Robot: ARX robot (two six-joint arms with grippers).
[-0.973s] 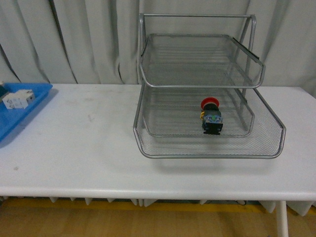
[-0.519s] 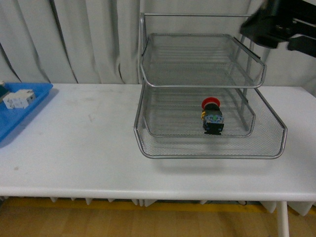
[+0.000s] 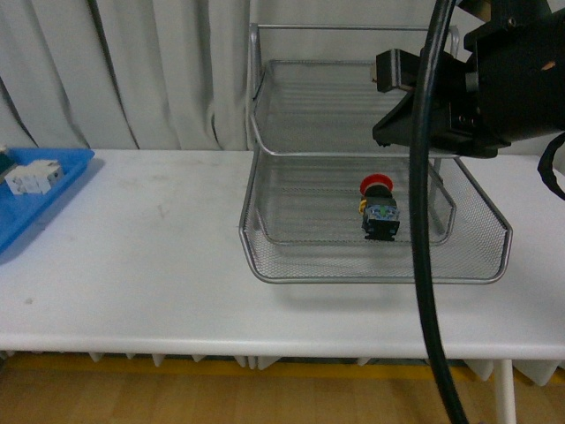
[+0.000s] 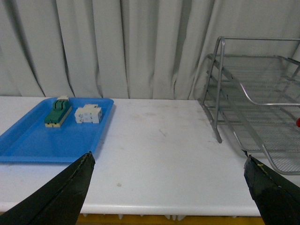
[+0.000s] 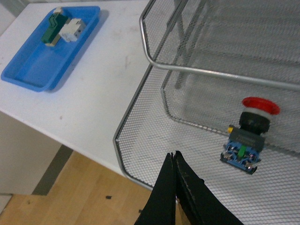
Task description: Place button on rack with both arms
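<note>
We see the button [image 3: 378, 208] lying on its side in a lower tier of the rack [image 3: 265, 265], red cap toward the back. Our right gripper [image 5: 175, 161] hangs above and in front of it, apart from it, its fingertips pressed together on nothing. Our left gripper [image 4: 168, 187] is spread wide in front of the white table [image 4: 154, 140], well apart from the button and the blue tray [image 4: 28, 145] holding two small components.
</note>
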